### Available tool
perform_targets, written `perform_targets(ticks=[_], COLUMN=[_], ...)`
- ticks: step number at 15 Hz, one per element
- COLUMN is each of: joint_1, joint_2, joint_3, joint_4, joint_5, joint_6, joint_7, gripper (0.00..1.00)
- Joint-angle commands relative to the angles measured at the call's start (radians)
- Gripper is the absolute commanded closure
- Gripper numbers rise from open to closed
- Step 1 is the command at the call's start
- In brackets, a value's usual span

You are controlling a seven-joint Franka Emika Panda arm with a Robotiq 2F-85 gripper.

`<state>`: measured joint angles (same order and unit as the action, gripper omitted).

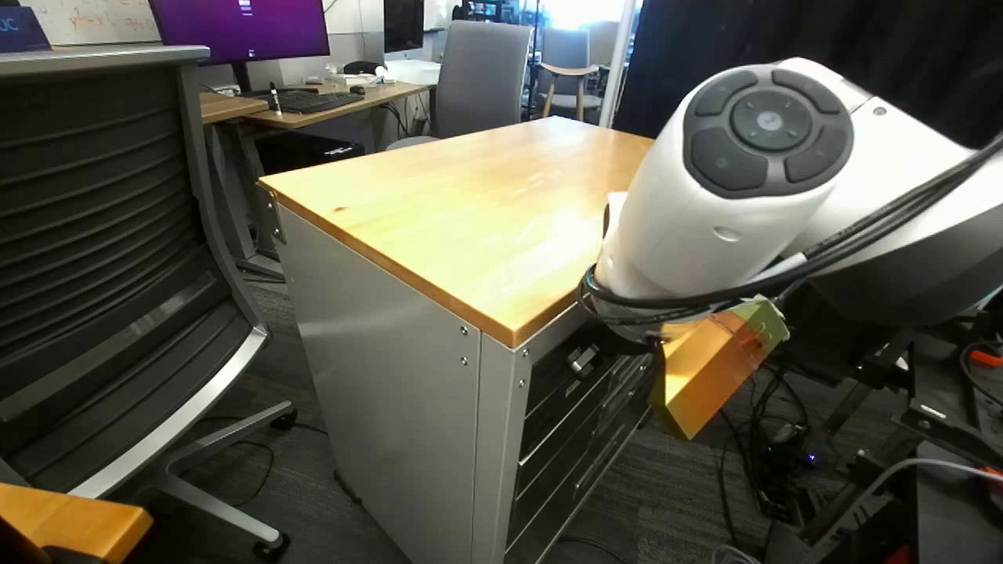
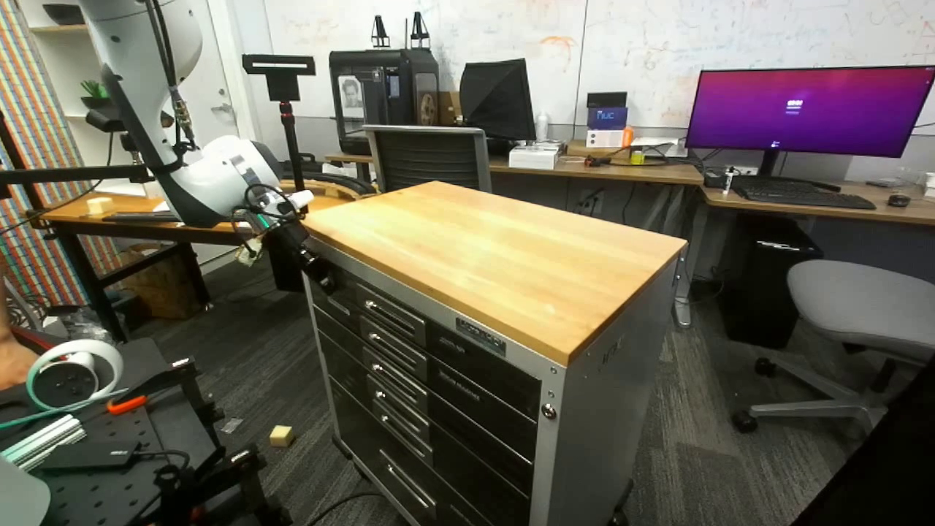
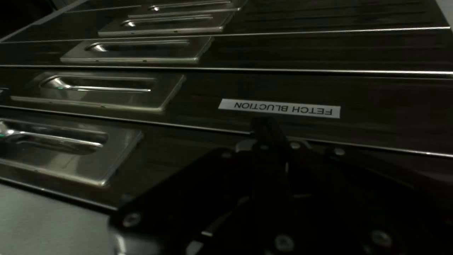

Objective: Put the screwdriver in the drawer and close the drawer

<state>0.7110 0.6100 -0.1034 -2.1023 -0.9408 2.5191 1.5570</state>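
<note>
2 black jaws: clenched, seemingly empty
Black-fronted metal drawers [image 2: 475, 405]: look flush — closing probably finished
Screwdriver: not visible
Silver recessed handles [image 3: 97, 95]: next — retreat clear of them

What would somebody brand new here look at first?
Probably the big, glossy white robot arm, bent down beside the boxy grey metal cabinet with its flat golden wooden top. Next, maybe the wide purple computer screen, upper right in an exterior view. The wrist view shows the jointed black gripper in front of shiny, dark drawers.
</note>
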Motion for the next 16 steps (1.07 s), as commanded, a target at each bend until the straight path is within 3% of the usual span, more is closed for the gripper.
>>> perform_targets(ticks=[1,5,9,11,14,15,16], joint_1=[-0.028,-0.194,-0.336,-0.464,-0.667,-0.468,-0.502], joint_2=[-0.085,-0.222,-0.353,-0.401,-0.439,-0.409,-0.429], joint_3=[0.028,0.155,0.300,0.447,0.685,0.478,0.520], joint_4=[-0.043,-0.117,-0.165,-0.158,-0.118,-0.129,-0.125], joint_5=[-0.128,0.007,0.267,0.401,0.599,0.536,0.584], joint_6=[-0.016,-0.025,-0.071,-0.136,-0.190,-0.148,-0.159], joint_7=[0.097,-0.145,-0.456,-0.610,-0.841,-0.736,-0.791], gripper=[0.73,0.44,0.13,0.01,0.00,0.00,0.00])
